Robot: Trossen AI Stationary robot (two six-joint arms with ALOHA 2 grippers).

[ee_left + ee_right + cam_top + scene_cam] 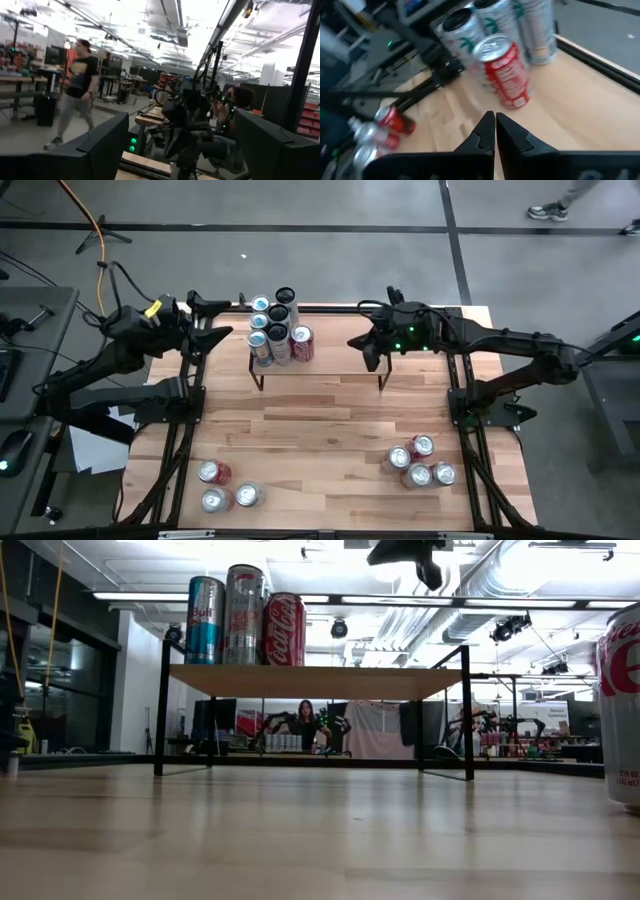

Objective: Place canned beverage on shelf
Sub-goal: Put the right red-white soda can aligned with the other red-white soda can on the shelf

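My right gripper (495,131) hangs pinched together, empty, above the shelf (340,360); the red can (506,74) stands just ahead among other cans. My left gripper (210,320) waits spread wide, off the shelf's far end.

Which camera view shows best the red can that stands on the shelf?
The right wrist view: the red can appears close, its lid and side both visible. The high view shows it small among the other cans on the shelf. The low view shows its side. The left wrist view misses it.
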